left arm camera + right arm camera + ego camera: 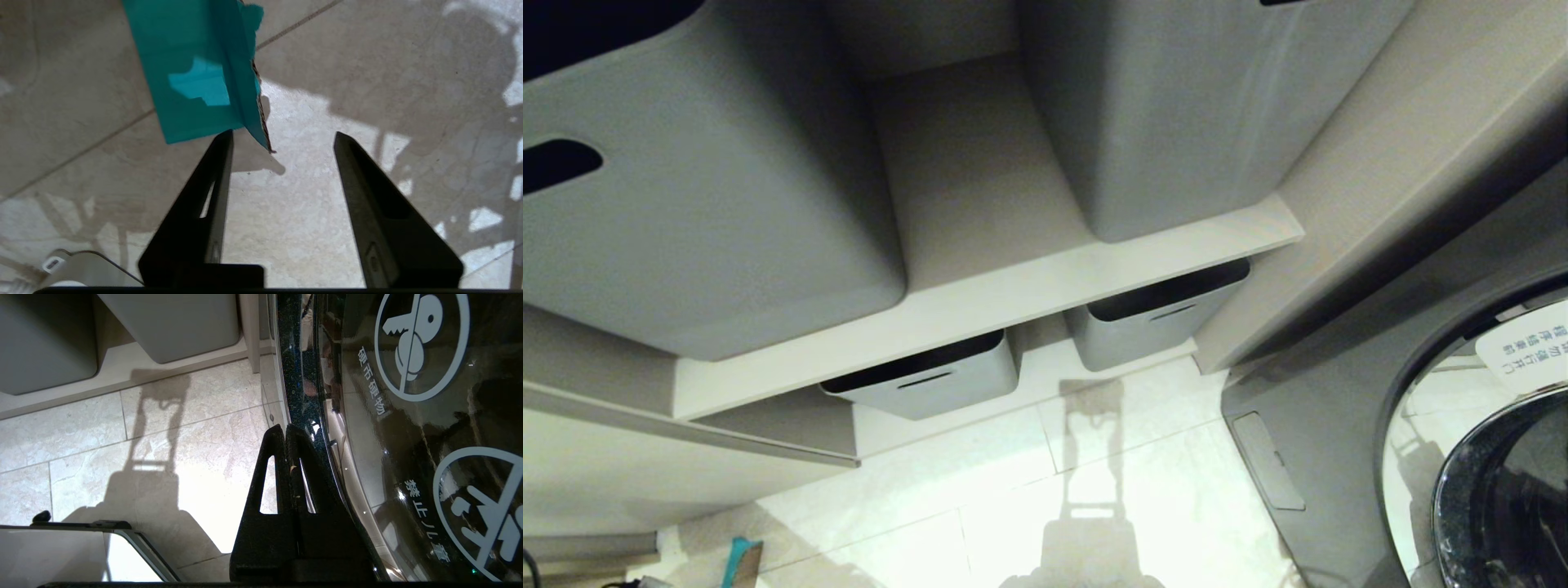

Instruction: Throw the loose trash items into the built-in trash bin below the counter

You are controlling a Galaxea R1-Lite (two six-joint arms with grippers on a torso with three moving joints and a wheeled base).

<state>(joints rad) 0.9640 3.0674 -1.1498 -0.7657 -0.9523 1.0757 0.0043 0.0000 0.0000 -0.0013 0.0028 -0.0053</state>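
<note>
A teal folded piece of trash (196, 73) with a torn corrugated edge is over the pale floor tiles, throwing a shadow on them. It also shows at the lower left corner of the head view as a teal sliver (737, 559). My left gripper (282, 134) is open, pointing down at the floor; the teal piece is just past one fingertip (225, 139) and nothing lies between the fingers. My right gripper (282, 426) is shut and empty beside the dark glass door (408, 416). The built-in trash bin and the counter are out of view.
Two large grey storage boxes (711, 204) (1168, 106) stand on a beige shelf (1013, 290), with two smaller ones (931, 384) (1152, 322) below it. A washing machine with a round door (1503, 490) is at the right. Pale floor tiles (1094, 506) lie between them.
</note>
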